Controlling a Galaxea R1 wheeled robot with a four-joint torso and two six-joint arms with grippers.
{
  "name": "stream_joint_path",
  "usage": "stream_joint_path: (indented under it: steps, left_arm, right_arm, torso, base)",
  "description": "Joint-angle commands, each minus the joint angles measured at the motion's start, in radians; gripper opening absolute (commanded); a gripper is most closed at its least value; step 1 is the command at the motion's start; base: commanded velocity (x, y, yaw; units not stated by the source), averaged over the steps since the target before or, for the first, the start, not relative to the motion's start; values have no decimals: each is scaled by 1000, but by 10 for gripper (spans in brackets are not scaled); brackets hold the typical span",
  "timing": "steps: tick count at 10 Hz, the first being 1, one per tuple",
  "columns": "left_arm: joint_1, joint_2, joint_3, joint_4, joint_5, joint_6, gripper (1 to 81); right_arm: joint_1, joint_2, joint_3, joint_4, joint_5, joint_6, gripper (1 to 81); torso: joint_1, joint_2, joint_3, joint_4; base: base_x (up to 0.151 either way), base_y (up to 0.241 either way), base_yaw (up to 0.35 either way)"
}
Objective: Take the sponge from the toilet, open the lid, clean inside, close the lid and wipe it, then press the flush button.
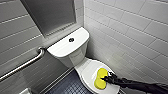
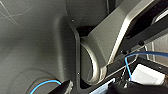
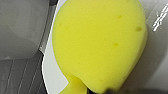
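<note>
The white toilet [image 1: 65, 51] stands in the corner with its oval lid [image 1: 88, 72] down. On the lid lies the bright yellow sponge [image 1: 100, 79], pinched at its middle so that it bulges on both sides. My right gripper [image 1: 106, 79] reaches in from the lower right and is shut on the sponge. In the right wrist view the sponge [image 3: 100, 42] looms large against the white lid [image 3: 51, 75]. The small dark flush button [image 1: 71, 39] sits in the flat tank cover. My left gripper is open, with nothing seen in it.
A metal grab bar [image 1: 22, 65] runs along the left wall. Dark tiled floor [image 1: 67, 86] lies left of the bowl. White tiled wall [image 1: 130, 37] stands close on the right. The left wrist view faces the robot's own dark body and a blue cable [image 2: 140, 53].
</note>
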Motion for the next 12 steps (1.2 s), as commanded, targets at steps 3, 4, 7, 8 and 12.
stream_joint_path:
  steps: [3,4,7,8,12]
  left_arm:
    - [19,-2,19,-6,98,3,811]
    - [19,-1,21,-6,98,3,811]
    - [23,1,27,-8,100,3,811]
    - [25,-1,30,-6,100,6,811]
    - [32,-1,38,-4,100,9,811]
  right_arm:
    - [-90,-294,205,4,26,15,10]
    - [-120,-363,257,7,51,17,10]
    - [-299,-486,305,10,213,18,10]
    - [-367,-518,305,11,264,20,10]
    - [-706,-650,309,-2,488,33,10]
  torso:
    - [0,0,0,0]
    - [0,0,0,0]
    - [0,0,0,0]
    - [0,0,0,0]
    - [0,0,0,0]
  base:
    - [0,0,0]
    - [0,0,0]
    - [0,0,0]
    - [0,0,0]
    - [0,0,0]
